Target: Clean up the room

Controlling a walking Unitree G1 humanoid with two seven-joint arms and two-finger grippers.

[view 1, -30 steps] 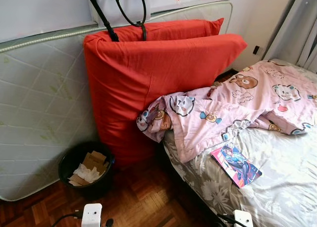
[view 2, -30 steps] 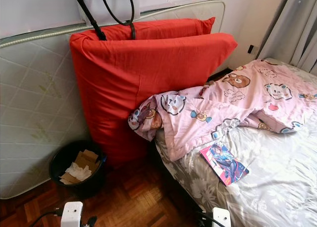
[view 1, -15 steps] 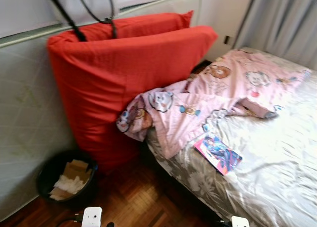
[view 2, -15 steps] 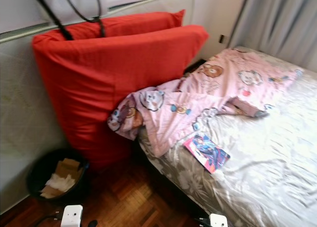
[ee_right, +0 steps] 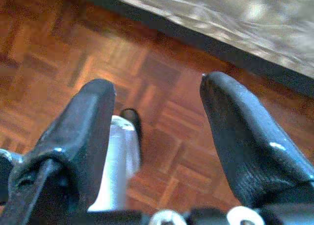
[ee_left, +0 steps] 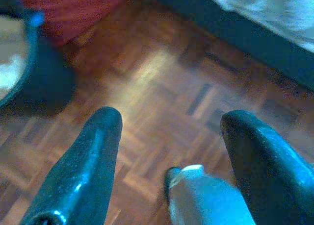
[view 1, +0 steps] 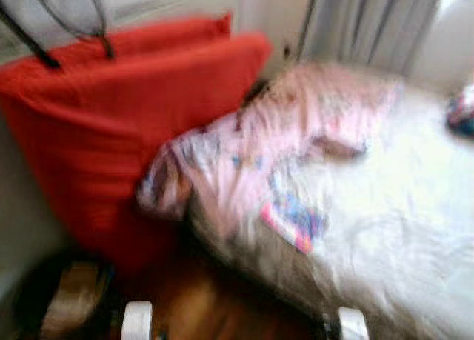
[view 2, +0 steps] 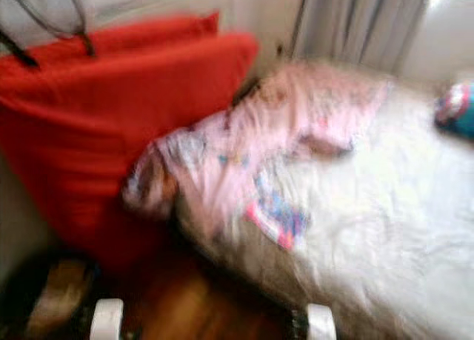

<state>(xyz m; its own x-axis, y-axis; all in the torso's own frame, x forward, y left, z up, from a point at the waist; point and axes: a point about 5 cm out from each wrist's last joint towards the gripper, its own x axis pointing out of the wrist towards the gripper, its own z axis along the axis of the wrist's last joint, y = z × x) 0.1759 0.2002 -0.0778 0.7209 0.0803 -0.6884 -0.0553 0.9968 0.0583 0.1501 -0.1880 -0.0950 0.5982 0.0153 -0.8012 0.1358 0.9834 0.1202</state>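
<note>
Blurred: red cushions (view 1: 133,118) lean beside the bed (view 1: 400,229), pink blanket (view 1: 281,140) and book (view 1: 292,218) on it. Left gripper (ee_left: 169,137) and right gripper (ee_right: 157,112) hang spread apart over parquet floor (ee_left: 162,83).

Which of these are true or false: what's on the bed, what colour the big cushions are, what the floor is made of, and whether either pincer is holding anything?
1. A pink blanket lies crumpled on the bed. True.
2. The big cushions beside the bed are blue. False: they are red.
3. The floor is wooden parquet. True.
4. The left pincer grips a book. False: its fingers are apart over bare floor, holding nothing.
5. The right pincer is open above the floor, near the bed's edge. True.
6. A colourful book lies on the floor. False: it lies on the bed.
</note>
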